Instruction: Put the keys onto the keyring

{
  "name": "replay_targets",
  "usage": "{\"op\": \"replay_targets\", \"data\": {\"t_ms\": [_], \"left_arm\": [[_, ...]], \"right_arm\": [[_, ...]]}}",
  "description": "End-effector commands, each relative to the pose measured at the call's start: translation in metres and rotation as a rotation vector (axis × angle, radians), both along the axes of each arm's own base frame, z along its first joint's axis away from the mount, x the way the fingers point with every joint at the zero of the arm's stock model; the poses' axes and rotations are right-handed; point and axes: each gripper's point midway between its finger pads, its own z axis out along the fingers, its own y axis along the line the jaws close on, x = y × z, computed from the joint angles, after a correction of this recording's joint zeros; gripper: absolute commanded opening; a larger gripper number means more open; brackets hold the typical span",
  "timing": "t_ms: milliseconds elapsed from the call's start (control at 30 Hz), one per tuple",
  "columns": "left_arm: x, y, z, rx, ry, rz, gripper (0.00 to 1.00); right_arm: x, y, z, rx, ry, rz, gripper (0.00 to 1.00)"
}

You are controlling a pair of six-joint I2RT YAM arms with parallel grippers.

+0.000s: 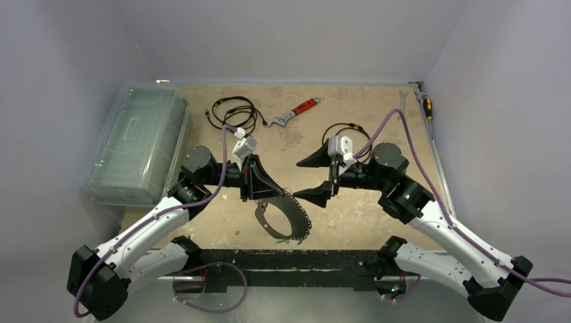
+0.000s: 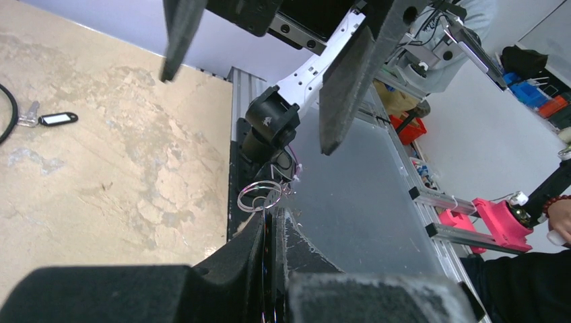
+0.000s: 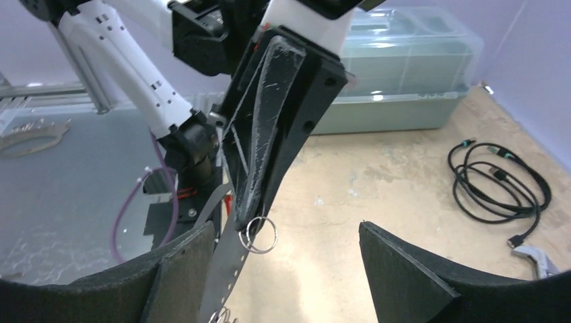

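Observation:
The keyring [image 1: 299, 219] is a large grey perforated band hanging as a hoop below my left gripper [image 1: 273, 188], which is shut on its edge [image 2: 275, 229]. A small silver split ring [image 2: 259, 197] sits on the band at the left fingertips, and it also shows in the right wrist view [image 3: 259, 235]. My right gripper [image 1: 297, 179] faces the left one and stands open [image 3: 283, 269], with the band [image 3: 229, 269] passing just inside its left finger [image 3: 178, 269]. One of the keys, silver with a dark tag [image 2: 57, 119], lies on the table. A small green bit [image 1: 278, 240] hangs at the hoop's bottom.
A clear plastic box [image 1: 138, 145] stands at the left edge. A black cable coil [image 1: 236, 111] and a red-handled wrench [image 1: 296, 111] lie at the back, with a second cable [image 1: 343, 131] by the right wrist. A screwdriver lies at the back right. A black rail [image 1: 283, 259] runs along the front.

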Motion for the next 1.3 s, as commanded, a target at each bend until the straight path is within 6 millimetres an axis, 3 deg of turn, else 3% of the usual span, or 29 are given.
{"op": "replay_targets", "data": {"t_ms": [0, 200, 400, 767, 1000, 1133, 1267], "left_arm": [[-0.002, 0.001, 0.024, -0.035, -0.052, 0.003, 0.00], [-0.002, 0.002, 0.022, -0.010, -0.042, 0.002, 0.00], [-0.001, 0.001, 0.025, -0.009, -0.014, 0.008, 0.00], [0.003, 0.000, 0.020, 0.003, -0.003, 0.025, 0.00], [0.004, -0.001, 0.019, 0.002, -0.001, 0.027, 0.00], [0.004, -0.001, 0.018, 0.004, 0.006, 0.027, 0.00], [0.004, -0.001, 0.019, 0.001, 0.006, 0.026, 0.00]], "right_arm": [[-0.022, 0.001, -0.005, -0.021, -0.003, 0.120, 0.79], [-0.027, 0.004, -0.015, -0.045, 0.008, 0.176, 0.66], [-0.017, 0.011, -0.031, -0.095, 0.050, 0.164, 0.52], [-0.017, 0.014, -0.026, -0.072, 0.034, 0.176, 0.28], [-0.020, 0.016, -0.030, -0.074, 0.050, 0.206, 0.28], [-0.022, 0.017, -0.030, -0.069, 0.053, 0.218, 0.36], [-0.023, 0.019, -0.031, -0.070, 0.060, 0.235, 0.36]]}}
